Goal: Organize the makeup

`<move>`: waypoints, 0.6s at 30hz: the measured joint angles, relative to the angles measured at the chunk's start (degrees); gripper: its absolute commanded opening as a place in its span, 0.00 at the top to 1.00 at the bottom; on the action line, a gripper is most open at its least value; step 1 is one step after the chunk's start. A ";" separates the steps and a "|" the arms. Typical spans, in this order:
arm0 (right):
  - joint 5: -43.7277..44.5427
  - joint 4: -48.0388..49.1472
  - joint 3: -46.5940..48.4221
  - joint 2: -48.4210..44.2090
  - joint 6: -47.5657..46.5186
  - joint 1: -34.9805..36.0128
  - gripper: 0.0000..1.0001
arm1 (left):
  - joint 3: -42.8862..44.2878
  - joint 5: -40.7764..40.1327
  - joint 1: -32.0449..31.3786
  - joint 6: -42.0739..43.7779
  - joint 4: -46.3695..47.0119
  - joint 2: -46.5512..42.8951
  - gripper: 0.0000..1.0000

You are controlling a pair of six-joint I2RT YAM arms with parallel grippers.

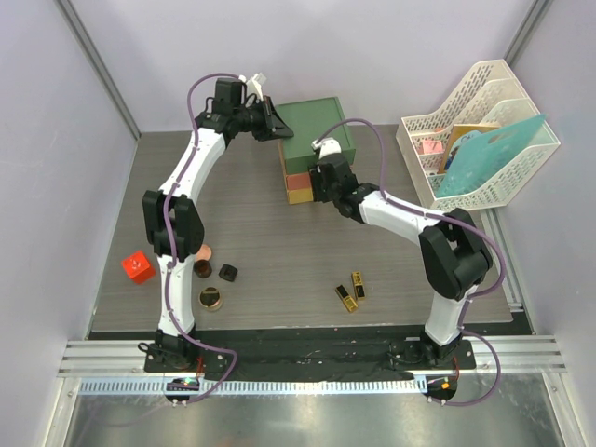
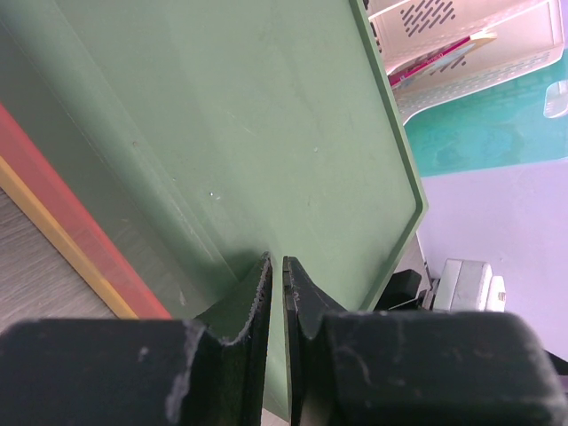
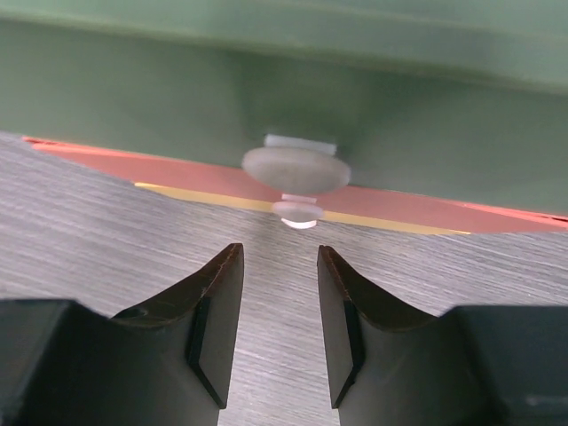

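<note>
The makeup lies on the near part of the table: two gold-black lipsticks [image 1: 351, 291], a gold jar [image 1: 211, 299], a brown jar [image 1: 202, 268], a small black piece [image 1: 228, 272] and a peach compact [image 1: 204, 251]. My left gripper [image 1: 277, 127] [image 2: 275, 263] is shut, with only a sliver between its fingers and its tips on the green top of the drawer box [image 1: 318, 128] [image 2: 266, 133]. My right gripper [image 1: 318, 182] [image 3: 280, 259] stands open and empty just in front of the box. The grey drawer knob [image 3: 295, 167] is straight ahead of its fingers.
A red cube [image 1: 139, 267] sits at the left near the jars. A white file rack [image 1: 484, 140] holding a teal folder stands at the back right. The box has orange and yellow drawers [image 1: 299, 189] under the green one. Walls close in the table on both sides.
</note>
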 measured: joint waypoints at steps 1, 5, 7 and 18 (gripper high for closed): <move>0.50 0.20 0.00 0.17 0.24 0.00 0.56 | 0.00 0.00 0.00 0.02 0.00 0.00 0.87; 2.34 1.46 0.00 0.35 0.81 0.00 0.55 | 0.00 0.00 0.00 0.11 -0.04 0.00 0.87; 3.04 1.90 0.15 0.35 0.83 0.00 0.55 | 0.00 0.00 0.00 0.28 -0.04 0.00 0.87; 4.98 4.66 1.60 1.73 0.68 0.00 0.56 | 0.02 0.15 0.00 1.01 -0.02 0.00 0.87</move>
